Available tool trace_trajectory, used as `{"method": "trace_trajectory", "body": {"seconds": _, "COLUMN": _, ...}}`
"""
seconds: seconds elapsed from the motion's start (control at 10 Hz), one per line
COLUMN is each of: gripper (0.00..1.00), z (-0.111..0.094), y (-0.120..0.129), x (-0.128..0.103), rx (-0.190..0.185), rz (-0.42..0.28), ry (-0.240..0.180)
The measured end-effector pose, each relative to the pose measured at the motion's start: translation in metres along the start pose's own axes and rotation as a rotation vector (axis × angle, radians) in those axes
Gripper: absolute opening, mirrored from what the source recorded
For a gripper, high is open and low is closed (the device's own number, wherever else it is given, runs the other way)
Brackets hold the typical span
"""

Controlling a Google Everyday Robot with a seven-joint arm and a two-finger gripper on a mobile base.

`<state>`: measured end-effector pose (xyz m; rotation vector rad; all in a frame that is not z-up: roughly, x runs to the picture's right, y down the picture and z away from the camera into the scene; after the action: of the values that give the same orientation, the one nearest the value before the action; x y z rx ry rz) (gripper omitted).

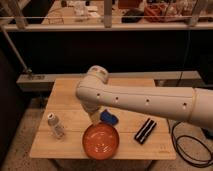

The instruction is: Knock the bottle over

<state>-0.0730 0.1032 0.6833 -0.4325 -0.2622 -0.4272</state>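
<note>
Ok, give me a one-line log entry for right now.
bottle: upright, left front of table | gripper: just behind bowl, right of bottle, apart from it | knock: not yet done
</note>
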Motion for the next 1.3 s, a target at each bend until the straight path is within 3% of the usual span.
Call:
{"method": "trace_trajectory", "body": {"seconds": 0.8, "gripper": 0.78, "z": 0.016, "y": -0.011, "x": -0.024, "rx": -0.008, "rz": -0.060, "ry": -0.035}}
{"method": "trace_trajectory", "body": {"seconds": 1.2, "gripper": 0.45, "z": 0.029, "y": -0.015, "x": -0.033, "rx": -0.024, "rz": -0.088, "ry": -0.063}}
{"method": "trace_trajectory", "body": {"seconds": 1.3, "gripper": 0.42, "z": 0.031, "y": -0.015, "x": -0.034, "rx": -0.027, "rz": -0.090, "ry": -0.067}}
